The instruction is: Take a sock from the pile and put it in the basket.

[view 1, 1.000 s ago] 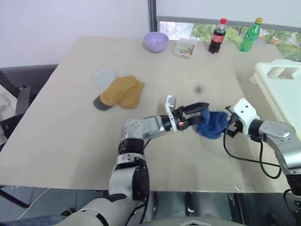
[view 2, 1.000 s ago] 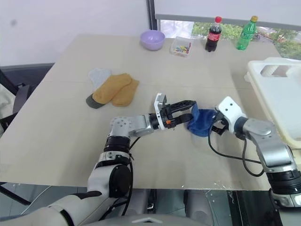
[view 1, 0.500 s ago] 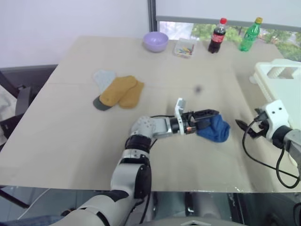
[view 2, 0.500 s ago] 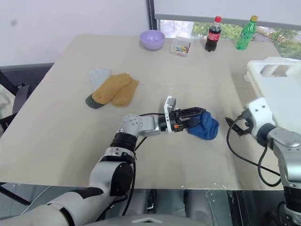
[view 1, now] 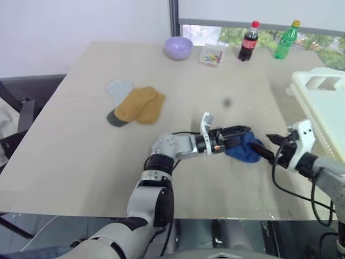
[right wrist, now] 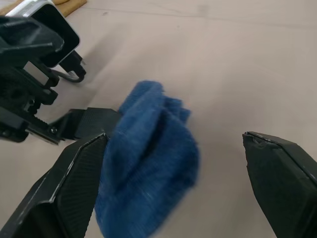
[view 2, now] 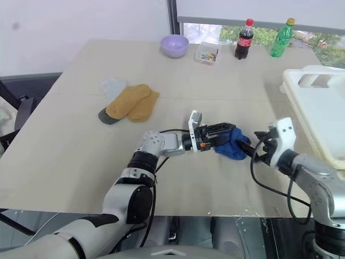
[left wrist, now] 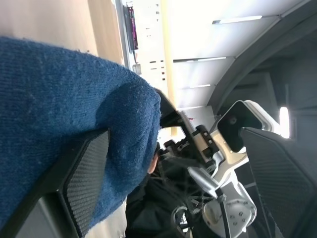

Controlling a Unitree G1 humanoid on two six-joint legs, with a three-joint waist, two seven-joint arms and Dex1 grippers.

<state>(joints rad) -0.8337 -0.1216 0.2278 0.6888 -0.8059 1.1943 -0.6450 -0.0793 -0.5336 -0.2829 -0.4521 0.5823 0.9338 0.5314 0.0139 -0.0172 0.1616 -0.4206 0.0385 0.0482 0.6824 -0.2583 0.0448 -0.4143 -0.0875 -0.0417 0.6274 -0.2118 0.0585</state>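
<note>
A royal blue sock [view 1: 246,148] lies bunched on the table in front of me, away from the pile [view 1: 135,106] of mustard, pale and dark grey socks at the left. My left gripper [view 1: 237,137] reaches in from the left and is open. The sock [left wrist: 59,84] drapes over one of its fingers [left wrist: 81,186], and the other finger stands well clear. My right gripper [view 1: 262,142] points at the sock [right wrist: 148,163] from the right, open, with the sock just ahead of its wide-spread fingers [right wrist: 74,183]. The cream-white basket [view 1: 322,94] stands at the table's right edge.
A lilac bowl [view 1: 178,47], a small clear box [view 1: 211,54], a cola bottle [view 1: 249,41] and a green bottle [view 1: 285,40] line the far edge. A dark chair [view 1: 21,105] stands off the table's left side.
My right gripper pulled away from the sock to the right, then came back toward it with its wrist rolled. The left gripper shifted slightly right with the sock, then stayed put.
</note>
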